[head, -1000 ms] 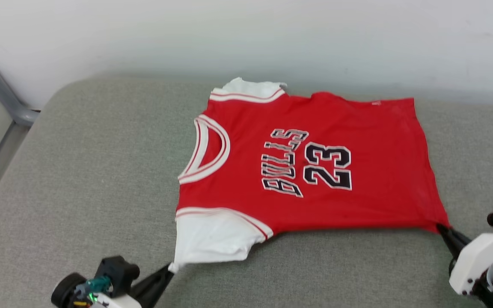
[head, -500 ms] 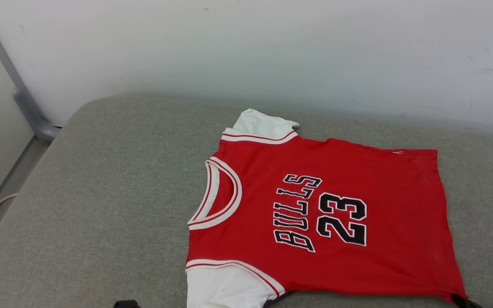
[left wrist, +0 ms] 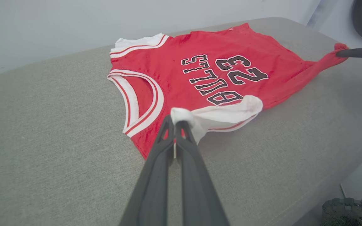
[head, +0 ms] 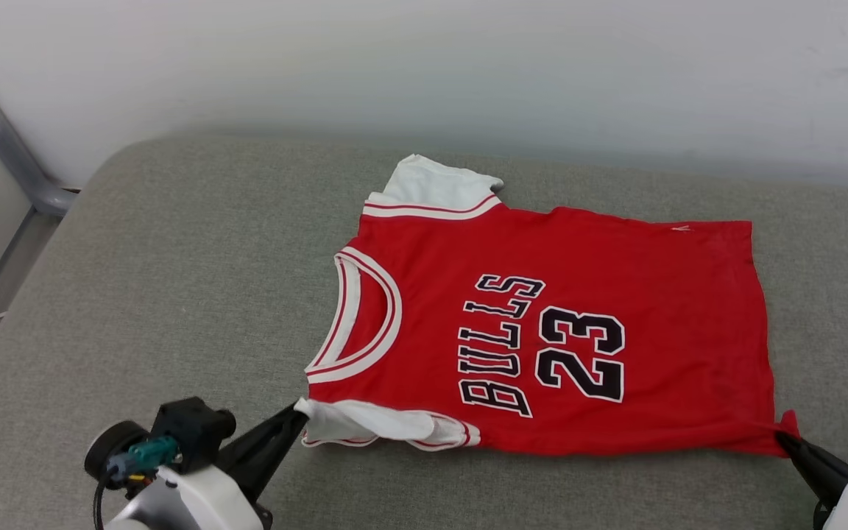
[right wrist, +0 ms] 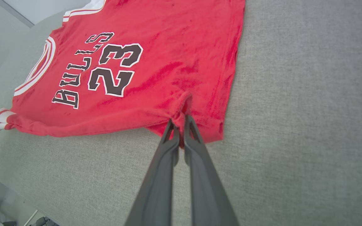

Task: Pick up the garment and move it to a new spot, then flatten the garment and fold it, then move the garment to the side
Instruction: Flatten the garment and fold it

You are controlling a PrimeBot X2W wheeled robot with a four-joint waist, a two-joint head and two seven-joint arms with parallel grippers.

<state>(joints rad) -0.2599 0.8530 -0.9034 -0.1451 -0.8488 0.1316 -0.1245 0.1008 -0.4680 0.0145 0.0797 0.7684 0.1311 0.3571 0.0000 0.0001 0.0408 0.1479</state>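
Garment [head: 652, 258] between both end effectors [head: 297, 414] [head: 783, 436]

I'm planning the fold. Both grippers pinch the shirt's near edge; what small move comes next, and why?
Probably lift both and carry them toward the far edge: the left gripper is shut on the sleeve, the right gripper on the hem corner, and the shirt lies flat.

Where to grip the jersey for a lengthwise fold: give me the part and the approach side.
Take the jersey by its near long edge: the tip of the near white sleeve and the near hem corner, coming low from the robot's side. It lies flat, print up, collar left, so those two ends stick out free. The left claw and right claw are shut on those spots.
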